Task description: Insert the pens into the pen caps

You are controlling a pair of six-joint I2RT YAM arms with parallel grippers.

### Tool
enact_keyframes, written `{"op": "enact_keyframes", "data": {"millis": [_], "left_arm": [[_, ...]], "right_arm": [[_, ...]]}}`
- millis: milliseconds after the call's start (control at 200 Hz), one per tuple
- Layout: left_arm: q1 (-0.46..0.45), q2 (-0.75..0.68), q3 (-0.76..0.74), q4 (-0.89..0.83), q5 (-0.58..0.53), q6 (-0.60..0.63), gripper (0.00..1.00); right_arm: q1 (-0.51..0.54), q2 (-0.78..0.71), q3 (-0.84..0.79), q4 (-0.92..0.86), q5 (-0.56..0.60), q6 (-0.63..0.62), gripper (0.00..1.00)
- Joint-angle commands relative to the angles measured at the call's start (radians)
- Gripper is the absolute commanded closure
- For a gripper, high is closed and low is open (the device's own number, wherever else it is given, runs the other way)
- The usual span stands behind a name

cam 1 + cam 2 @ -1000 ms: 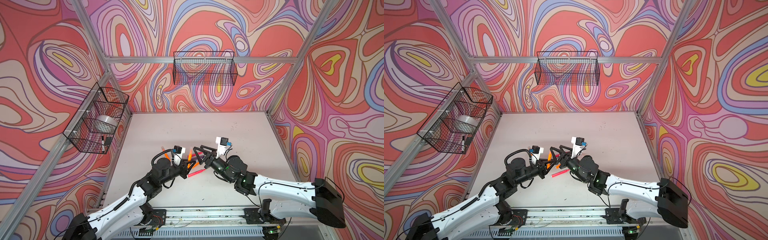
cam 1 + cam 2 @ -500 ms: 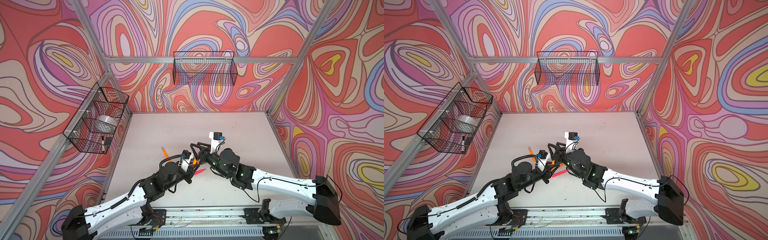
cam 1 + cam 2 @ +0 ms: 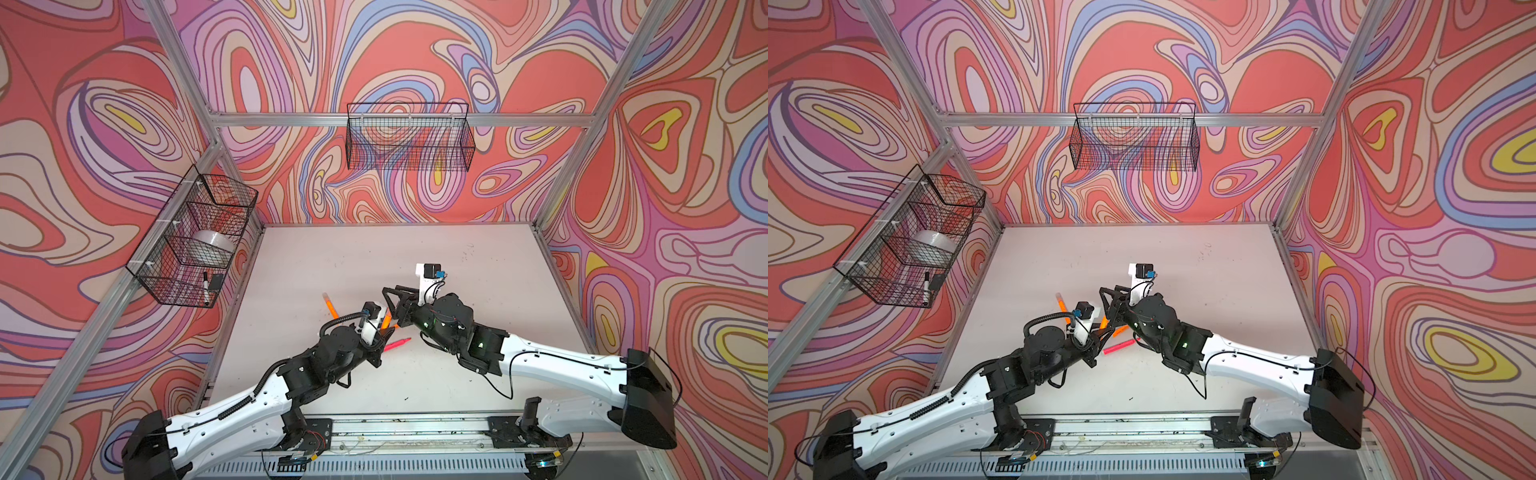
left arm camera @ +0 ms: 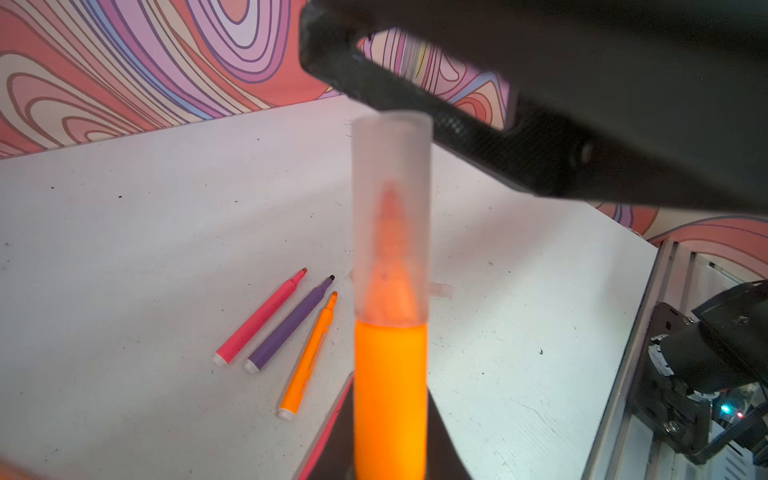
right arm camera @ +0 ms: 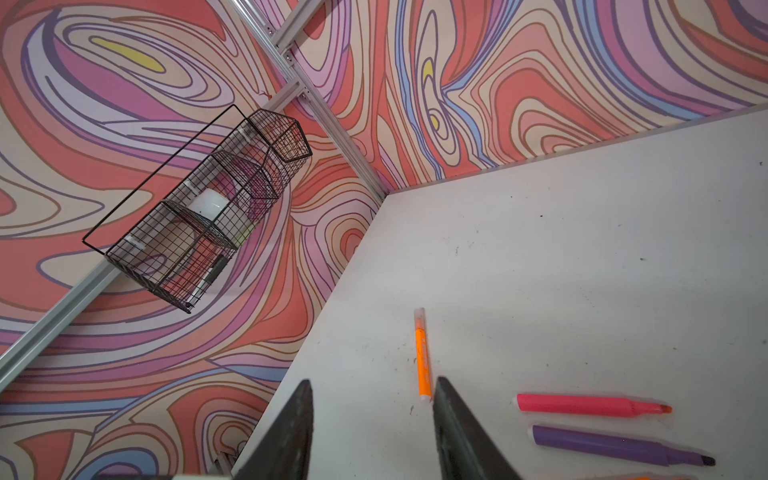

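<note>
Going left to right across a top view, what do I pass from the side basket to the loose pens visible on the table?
Side wire basket → capped orange pen → pink pen. The held orange pen overlaps the pink one, so it is left out.

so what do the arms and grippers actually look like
Both arms have white shells on the long links with black joints and bases. The left arm carries a ribbed black conduit; the right arm has thin black cables and green lights. The left gripper and right gripper have black tapered fingers.
</note>
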Motion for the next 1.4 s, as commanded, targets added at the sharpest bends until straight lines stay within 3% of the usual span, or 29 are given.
{"op": "enact_keyframes", "data": {"millis": [0, 330, 616, 741, 891, 1051, 1122, 1247, 1312, 1397], "left_arm": [[-0.008, -0.012, 0.024, 0.016, -0.016, 0.018, 1.00], [-0.007, -0.020, 0.024, 0.010, -0.028, 0.016, 1.00], [-0.007, -0.031, 0.018, 0.009, -0.053, 0.006, 1.00], [-0.007, -0.038, 0.007, 0.015, -0.096, -0.019, 1.00], [0.017, -0.069, 0.008, 0.018, -0.070, -0.053, 1.00], [0.098, -0.098, 0.015, 0.057, 0.000, -0.172, 1.00], [0.103, -0.102, 0.025, 0.061, -0.030, -0.236, 1.00], [0.106, -0.121, -0.052, 0.252, -0.046, -0.334, 1.00], [0.138, -0.100, -0.095, 0.393, 0.026, -0.351, 1.00], [0.245, -0.028, -0.124, 0.568, 0.208, -0.390, 1.00]], "right_arm": [[-0.010, 0.008, 0.011, -0.022, -0.013, 0.012, 0.56], [-0.010, 0.072, 0.038, 0.002, -0.086, 0.034, 0.65], [-0.008, 0.078, 0.040, -0.005, -0.103, 0.040, 1.00], [0.012, 0.091, -0.008, 0.033, -0.115, 0.072, 1.00], [0.114, 0.094, -0.054, 0.046, -0.026, 0.083, 1.00], [0.145, 0.122, -0.074, 0.068, -0.038, 0.133, 1.00], [0.156, 0.137, -0.065, 0.062, -0.036, 0.144, 1.00], [0.176, 0.134, -0.080, 0.066, 0.002, 0.162, 1.00], [0.180, 0.125, -0.093, 0.064, 0.010, 0.170, 1.00], [0.186, 0.108, -0.106, 0.056, 0.009, 0.165, 1.00]]}}
